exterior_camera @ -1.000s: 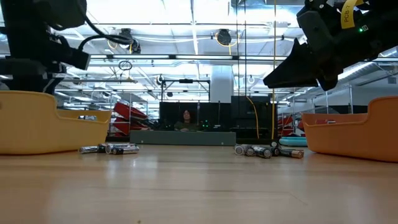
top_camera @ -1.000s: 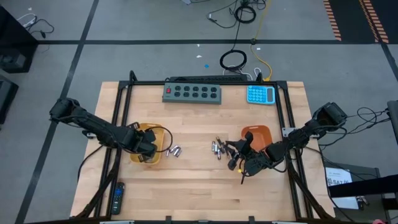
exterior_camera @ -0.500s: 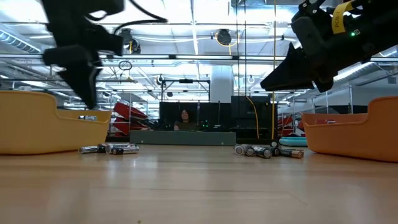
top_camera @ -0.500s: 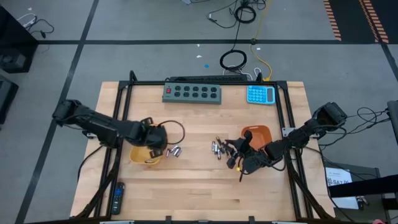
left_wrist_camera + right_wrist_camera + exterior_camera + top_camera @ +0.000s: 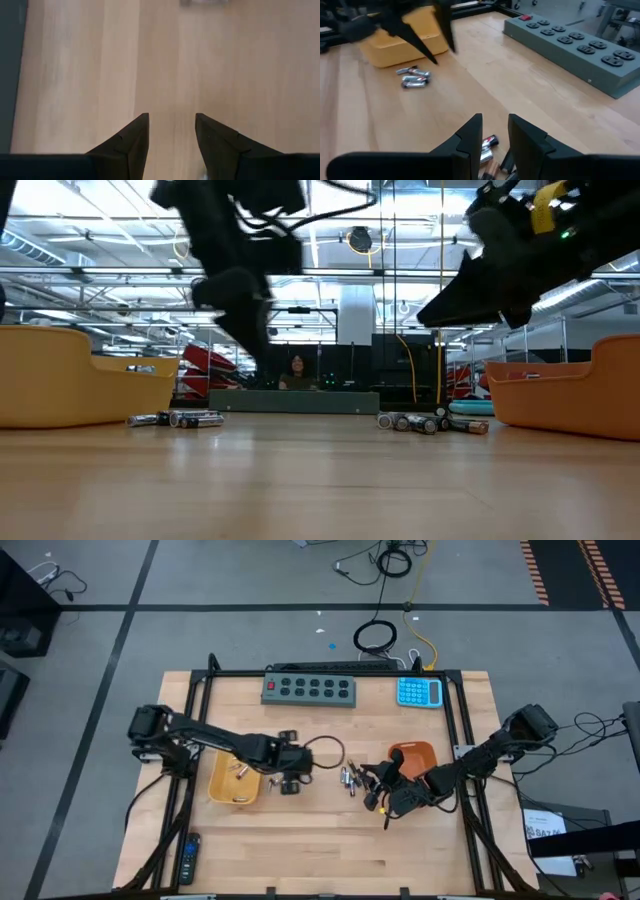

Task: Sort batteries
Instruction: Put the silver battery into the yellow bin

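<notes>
Bare table (image 5: 330,850) separates batteries (image 5: 349,777) from front edge.

no readable text on the table.
the power strip (image 5: 309,689), the blue calculator (image 5: 419,692) and the batteries (image 5: 413,78) carry no marking that can be made out. a white label (image 5: 547,829) off the table's right edge bears dark print, too small to read, and dark lettering on a yellow label on the upper arm housing (image 5: 548,200) at the low view's right cannot be made out either.
</notes>
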`<state>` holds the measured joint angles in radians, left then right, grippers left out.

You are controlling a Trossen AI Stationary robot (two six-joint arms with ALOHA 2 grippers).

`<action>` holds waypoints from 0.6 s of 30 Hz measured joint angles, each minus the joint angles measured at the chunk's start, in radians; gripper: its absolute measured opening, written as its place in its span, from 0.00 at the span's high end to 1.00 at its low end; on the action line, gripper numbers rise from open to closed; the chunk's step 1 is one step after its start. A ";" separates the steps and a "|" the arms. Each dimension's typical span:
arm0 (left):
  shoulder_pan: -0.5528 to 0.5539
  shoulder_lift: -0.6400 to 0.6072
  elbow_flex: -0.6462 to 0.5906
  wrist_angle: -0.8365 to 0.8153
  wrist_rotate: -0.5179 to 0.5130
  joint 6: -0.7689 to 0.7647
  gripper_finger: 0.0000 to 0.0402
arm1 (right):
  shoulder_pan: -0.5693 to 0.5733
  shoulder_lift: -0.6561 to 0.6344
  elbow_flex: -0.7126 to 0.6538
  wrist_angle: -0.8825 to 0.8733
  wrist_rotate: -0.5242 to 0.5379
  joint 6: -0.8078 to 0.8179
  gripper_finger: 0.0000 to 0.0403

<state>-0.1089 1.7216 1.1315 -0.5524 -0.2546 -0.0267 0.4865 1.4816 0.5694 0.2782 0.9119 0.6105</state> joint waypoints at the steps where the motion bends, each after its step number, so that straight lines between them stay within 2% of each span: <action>1: 0.004 0.015 0.000 0.063 0.003 0.035 0.58 | 0.011 -0.010 0.000 -0.001 0.000 -0.001 0.79; 4: 0.018 0.046 0.000 0.221 0.015 0.138 0.58 | 0.046 -0.036 0.000 -0.004 0.006 0.005 0.79; 8: 0.060 0.074 0.000 0.379 0.105 0.190 0.53 | 0.078 -0.024 0.000 -0.005 0.051 0.045 0.79; 11: 0.084 0.104 0.000 0.416 0.170 0.191 0.44 | 0.080 0.000 0.000 -0.008 0.067 0.070 0.79; 15: 0.096 0.162 0.013 0.412 0.176 0.190 0.31 | 0.080 0.034 0.000 -0.009 0.089 0.095 0.79; 18: 0.089 0.201 0.045 0.406 0.176 0.191 0.26 | 0.082 0.051 0.000 -0.002 0.087 0.111 0.79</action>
<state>-0.0202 1.9226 1.1764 -0.1461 -0.0788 0.1639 0.5688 1.5324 0.5697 0.2763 0.9985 0.7218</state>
